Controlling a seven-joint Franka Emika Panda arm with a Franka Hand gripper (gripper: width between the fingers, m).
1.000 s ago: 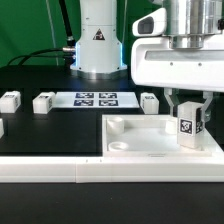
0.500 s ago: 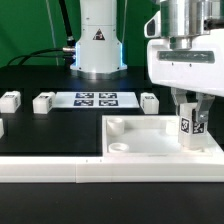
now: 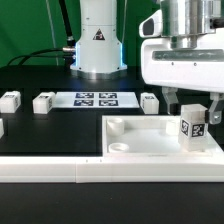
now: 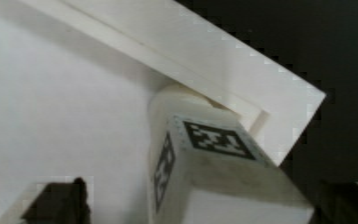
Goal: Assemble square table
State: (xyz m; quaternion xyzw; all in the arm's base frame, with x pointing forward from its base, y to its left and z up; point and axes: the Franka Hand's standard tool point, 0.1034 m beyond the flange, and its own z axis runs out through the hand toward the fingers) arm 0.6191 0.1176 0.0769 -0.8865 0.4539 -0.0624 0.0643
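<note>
**One leg block upright between parted fingers**

One leg block is stood upright on the square tabletop, close to the tabletop's near corner on the exterior view's right, with its tag turned toward the camera. The gripper is held just above it. Its fingers are spread wide, with a gap on either side of the block, so nothing is gripped. In the wrist view the block is seen beside the raised rim at that corner, and one dark finger is seen apart from it. The tabletop is laid on the black table, just behind the long white border rail. Three more leg blocks are set in a row farther back, with the marker board between two of them.
</note>
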